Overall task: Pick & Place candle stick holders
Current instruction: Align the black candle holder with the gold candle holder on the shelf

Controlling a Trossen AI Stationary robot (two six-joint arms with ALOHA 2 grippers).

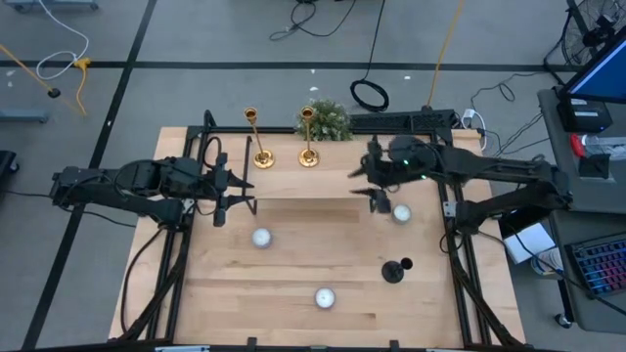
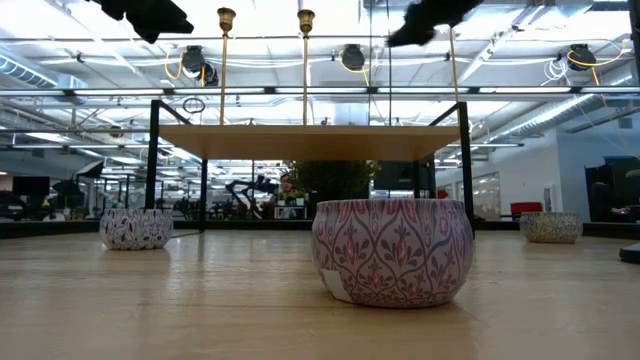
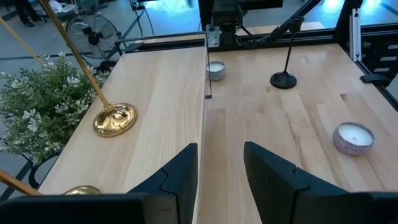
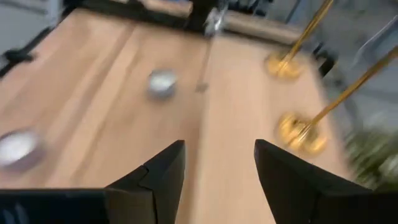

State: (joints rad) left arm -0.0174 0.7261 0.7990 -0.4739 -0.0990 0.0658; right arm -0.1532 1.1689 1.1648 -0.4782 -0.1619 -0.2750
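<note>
Both gold candle stick holders (image 1: pixel 260 156) (image 1: pixel 308 154) sit at 12 o'clock on bench (image 1: pixel 293 254); black one (image 1: pixel 393 271) at 4. Right pincer (image 1: pixel 380 186) and left pincer (image 1: pixel 235 189) both open, empty. Grab stem low, stay vertical.

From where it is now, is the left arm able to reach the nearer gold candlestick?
Probably yes. The left gripper is open and empty beside the raised shelf, and the nearer gold candlestick stands free, apart from the second one and the plant.

Grey floor (image 1: pixel 196 39), cables (image 1: pixel 323 15); bright ceiling lights (image 2: pixel 320 40).
</note>
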